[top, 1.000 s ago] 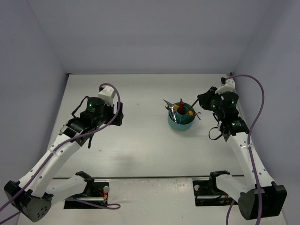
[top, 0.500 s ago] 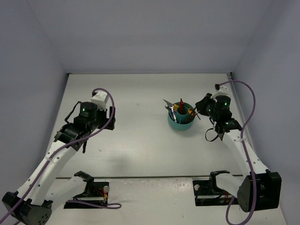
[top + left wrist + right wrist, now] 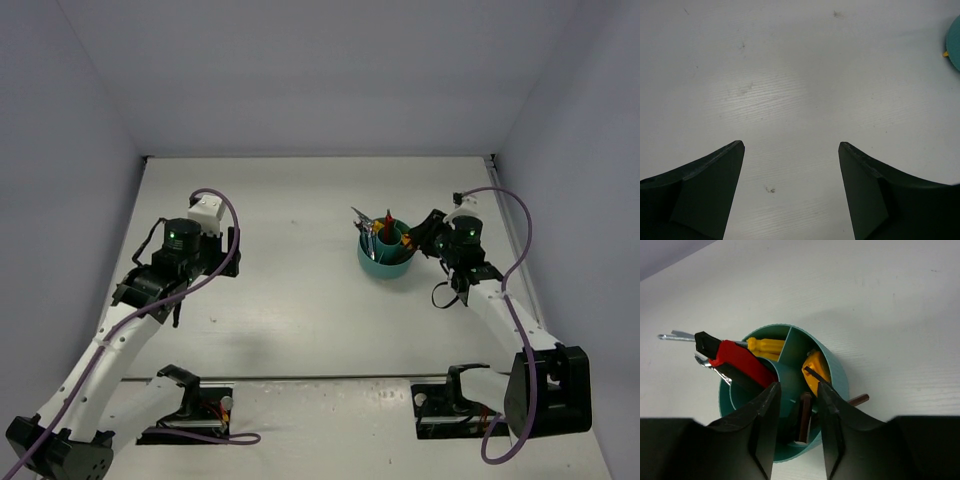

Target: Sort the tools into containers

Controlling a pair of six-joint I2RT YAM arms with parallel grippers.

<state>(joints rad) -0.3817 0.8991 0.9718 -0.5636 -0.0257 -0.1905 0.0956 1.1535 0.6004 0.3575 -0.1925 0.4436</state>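
White table [image 3: 300, 320], pale walls [image 3: 300, 80]. In a teal tub [image 3: 385, 268] right of centre, tools [image 3: 740, 360] are stood upright, likely to fit. At its 3 o'clock the right gripper [image 3: 797, 385] is held narrowly parted astride a dark hex key [image 3: 805, 417]; the left gripper [image 3: 790, 145] is spread wide at 9 o'clock, empty.

Standing here, I can make out no word, label, brand, number or sign anywhere, not on the teal tub [image 3: 839, 377], the red-and-black-handled tool [image 3: 740, 360] in it, or the table [image 3: 800, 75].
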